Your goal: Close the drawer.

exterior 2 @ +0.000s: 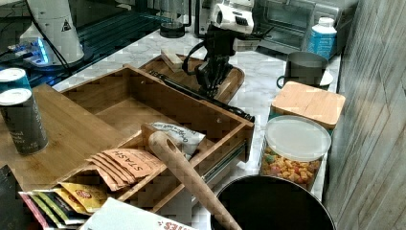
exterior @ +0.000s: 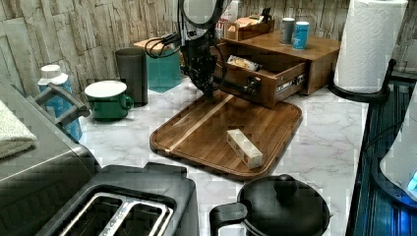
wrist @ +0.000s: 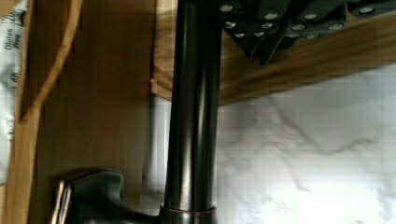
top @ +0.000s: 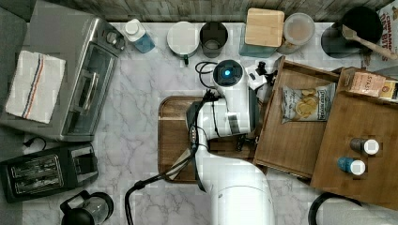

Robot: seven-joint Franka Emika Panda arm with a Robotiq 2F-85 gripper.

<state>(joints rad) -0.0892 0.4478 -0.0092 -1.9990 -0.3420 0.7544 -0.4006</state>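
Beside the open drawer [exterior 2: 143, 103] hangs the gripper [exterior 2: 213, 79] (chip bag [top: 307, 104] inside).

One drawer [top: 291, 136], two bottles [top: 363, 146], one cutting board [exterior: 216, 132], one toaster [top: 47, 171].

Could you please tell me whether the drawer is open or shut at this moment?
Open. The drawer is pulled well out of the cabinet, leaving a chip bag inside exposed, and its side rail shows.
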